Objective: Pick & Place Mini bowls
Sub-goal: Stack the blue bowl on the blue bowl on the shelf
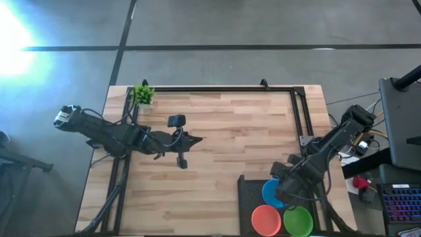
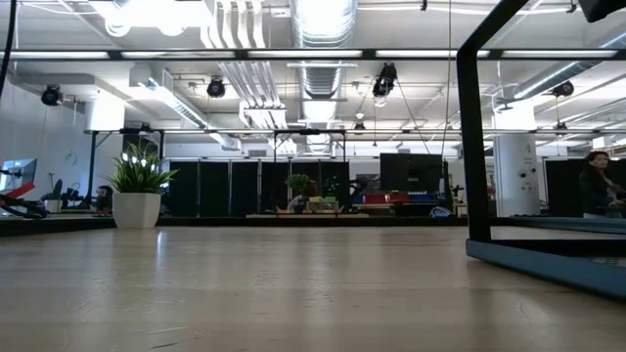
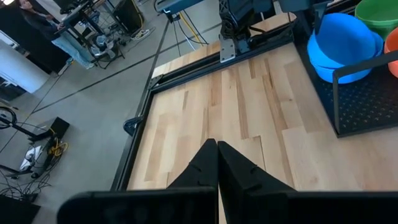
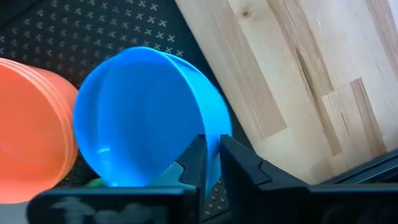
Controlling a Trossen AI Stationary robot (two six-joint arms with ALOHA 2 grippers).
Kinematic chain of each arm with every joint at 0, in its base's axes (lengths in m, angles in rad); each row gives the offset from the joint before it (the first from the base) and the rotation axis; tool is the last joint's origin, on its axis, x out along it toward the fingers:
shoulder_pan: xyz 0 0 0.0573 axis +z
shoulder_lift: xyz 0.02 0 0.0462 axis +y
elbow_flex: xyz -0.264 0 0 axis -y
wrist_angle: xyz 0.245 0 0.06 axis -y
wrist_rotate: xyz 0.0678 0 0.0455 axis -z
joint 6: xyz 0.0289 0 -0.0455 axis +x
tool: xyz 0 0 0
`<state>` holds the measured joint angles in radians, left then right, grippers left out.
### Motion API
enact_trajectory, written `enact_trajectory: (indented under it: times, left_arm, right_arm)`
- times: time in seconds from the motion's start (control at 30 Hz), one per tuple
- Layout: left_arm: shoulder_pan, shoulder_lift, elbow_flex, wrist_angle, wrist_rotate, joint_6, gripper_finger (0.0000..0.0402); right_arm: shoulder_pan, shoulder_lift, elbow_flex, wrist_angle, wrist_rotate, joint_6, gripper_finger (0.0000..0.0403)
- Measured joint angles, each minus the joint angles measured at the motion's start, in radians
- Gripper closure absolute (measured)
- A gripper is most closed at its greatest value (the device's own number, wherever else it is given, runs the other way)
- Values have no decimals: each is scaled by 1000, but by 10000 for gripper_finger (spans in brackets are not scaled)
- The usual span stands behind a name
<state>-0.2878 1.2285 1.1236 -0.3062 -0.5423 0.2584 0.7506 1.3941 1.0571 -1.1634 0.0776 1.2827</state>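
A blue mini bowl (image 1: 270, 193) stands tilted in a black perforated tray (image 1: 250, 189) at the table's near right. Beside it in the tray are orange bowls (image 1: 266, 220) and green bowls (image 1: 298, 222); the orange ones (image 4: 31, 130) look stacked. My right gripper (image 4: 212, 163) is over the tray and shut on the blue bowl (image 4: 143, 112). My left gripper (image 1: 197, 139) is shut and empty above the bare wood at the table's middle left, and it also shows in the left wrist view (image 3: 217, 155). From there the blue bowl (image 3: 343, 38) shows tilted up. My right gripper pinches the blue bowl's rim (image 4: 216, 142) at one edge, with one finger (image 4: 191, 163) inside the bowl and the other (image 4: 241, 167) outside it. The bowl sits tilted, its hollow facing the orange bowls. Whether its lower part rests on the tray, I cannot tell.
A small potted plant (image 1: 143, 94) stands at the table's far left corner and also shows in the low view (image 2: 139, 186). A black frame rail (image 1: 217, 89) runs along the far and side edges, with a post (image 2: 474, 127). Bare wood lies between the arms. A person (image 2: 595, 181) is far off.
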Motion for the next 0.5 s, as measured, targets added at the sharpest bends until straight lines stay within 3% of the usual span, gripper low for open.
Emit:
enact_trajectory:
  times: [0.3, 0.5]
  left_arm:
    - [0, 0, 0, 0, -1, -2, 401]
    - [0, 0, 0, 0, -1, -6, 401]
  right_arm:
    - [0, 0, 63, -12, -1, -62, 298]
    - [-1, 0, 123, -63, 1, -74, 297]
